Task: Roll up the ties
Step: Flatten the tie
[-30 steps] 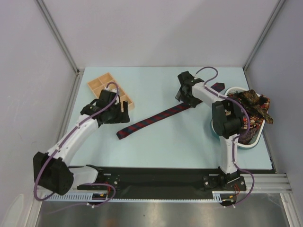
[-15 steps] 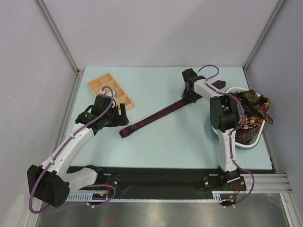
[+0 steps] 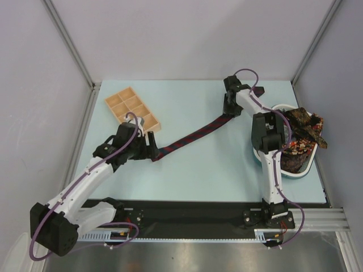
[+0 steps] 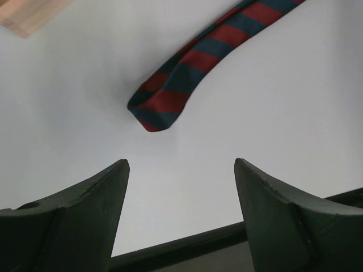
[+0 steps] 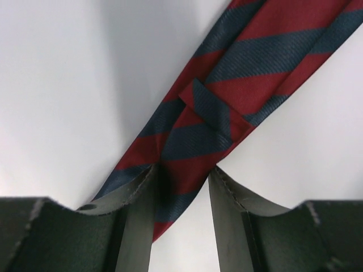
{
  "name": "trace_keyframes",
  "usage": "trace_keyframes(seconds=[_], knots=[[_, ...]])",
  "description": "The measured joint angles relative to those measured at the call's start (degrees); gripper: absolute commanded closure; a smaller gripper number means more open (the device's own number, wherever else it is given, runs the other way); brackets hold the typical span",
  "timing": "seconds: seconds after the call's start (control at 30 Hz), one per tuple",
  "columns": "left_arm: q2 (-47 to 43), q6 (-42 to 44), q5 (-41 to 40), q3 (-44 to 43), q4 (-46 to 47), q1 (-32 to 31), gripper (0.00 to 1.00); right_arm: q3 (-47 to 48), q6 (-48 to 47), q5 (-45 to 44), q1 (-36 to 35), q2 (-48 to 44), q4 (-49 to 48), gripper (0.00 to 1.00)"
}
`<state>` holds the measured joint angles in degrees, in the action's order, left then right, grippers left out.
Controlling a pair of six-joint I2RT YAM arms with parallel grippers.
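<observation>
A navy tie with red diagonal stripes lies slantwise across the pale table. My right gripper is at its wide far end. In the right wrist view the tie runs down between the narrowed fingers of that gripper, which is still part open. The narrow end points at my left gripper. In the left wrist view this end lies just ahead of the open left gripper, which has nothing between its fingers. Several other ties are heaped at the right.
A wooden compartment tray sits at the back left, just beyond my left arm. The heap of ties rests in a white dish by the right wall. Grey walls enclose the table on three sides.
My right gripper has narrowed onto the tie's wide end and moved back and to the right, dragging the tie along. My left gripper has come slightly back towards the narrow end.
</observation>
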<state>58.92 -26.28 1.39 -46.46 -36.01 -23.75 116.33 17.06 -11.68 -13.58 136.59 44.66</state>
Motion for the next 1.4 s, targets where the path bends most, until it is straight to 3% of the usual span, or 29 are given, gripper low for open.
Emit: trace_keyframes(seconds=[0.27, 0.37, 0.4, 0.47, 0.63, 0.8, 1.1, 1.2, 1.27, 1.4], knots=[[-1.44, -4.61, 0.07, 4.59, 8.31, -5.6, 0.16, 9.79, -3.93, 3.69, 4.9, 5.35, 3.5, 0.5], [-1.84, -5.6, -0.35, 5.68, 9.64, -5.75, 0.02, 10.23, -4.24, 3.85, 6.51, 5.6, 3.52, 0.39], [-1.84, -5.88, -0.92, 5.84, 10.27, -5.75, 0.0, 9.46, -4.31, 3.91, 6.75, 5.31, 2.78, 0.31], [-1.84, -7.08, -2.05, 6.05, 11.56, -5.75, 0.0, 5.49, -4.48, 4.11, 6.75, 3.02, 0.37, 0.21], [-1.29, -10.88, -4.48, 6.88, 14.08, -5.68, 0.0, -7.89, -4.72, 5.55, 4.0, -5.49, -4.98, 0.16], [2.95, -14.86, -5.27, 7.98, 18.12, -4.28, 0.0, -18.99, -3.85, 6.54, 0.63, -16.28, -12.28, 0.03], [6.6, -15.74, -1.68, 13.38, 29.09, -3.48, 0.12, -35.63, 2.56, 8.92, -3.45, -36.96, -25.53, 0.09], [7.76, -15.06, -0.94, 13.42, 31.41, -3.48, 0.2, -42.95, 5.95, 8.5, -4.94, -40.0, -30.05, 0.14], [8.41, -14.21, -0.98, 13.46, 32.39, -3.48, 0.3, -48.41, 7.85, 8.31, -6.6, -41.09, -32.2, 0.17], [9.09, -12.02, -0.98, 14.36, 35.15, -3.48, 0.33, -57.35, 9.7, 8.81, -10.56, -42.16, -36.2, 0.27]])
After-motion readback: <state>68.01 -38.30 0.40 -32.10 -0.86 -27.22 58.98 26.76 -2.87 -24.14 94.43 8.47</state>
